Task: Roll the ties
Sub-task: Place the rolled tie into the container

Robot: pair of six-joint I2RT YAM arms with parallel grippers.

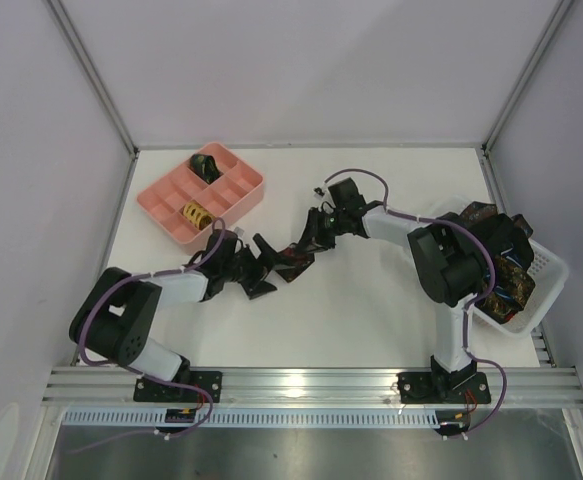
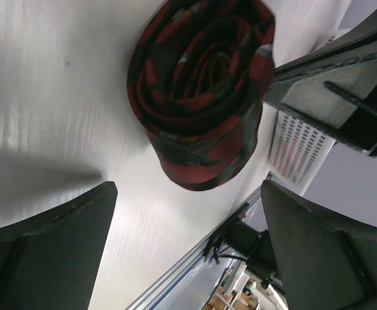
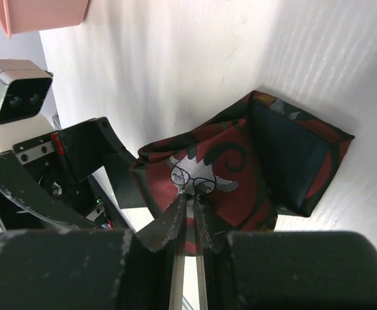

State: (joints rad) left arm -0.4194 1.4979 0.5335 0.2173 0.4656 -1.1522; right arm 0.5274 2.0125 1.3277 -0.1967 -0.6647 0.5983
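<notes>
1. My left claw stands wide open with nothing in it. In its wrist view the two fingers fill the bottom corners, with bare table between them.
2. The tie, dark with red patterning, lies on the table as a roll just beyond that open claw. It touches neither finger, and its coils show as a spiral from this side.
3. My right claw is closed to a thin slit. Its tips pinch the tie's fabric at the near edge of the roll, beside a pale patterned patch.
4. From above, the tie sits mid-table between my two claws. The left claw is on its left and the right claw reaches in from its far right side.
5. In the right wrist view the roll looks somewhat flattened. A folded flap of dark cloth sticks out to the right and rests on the table.
6. The pink tray sits at the far left of the table, well apart from the tie. A dark roll fills one far compartment and a yellow roll sits in a nearer one.
7. The white basket is at the table's right edge. More ties are heaped inside it, partly hidden behind my right arm.
</notes>
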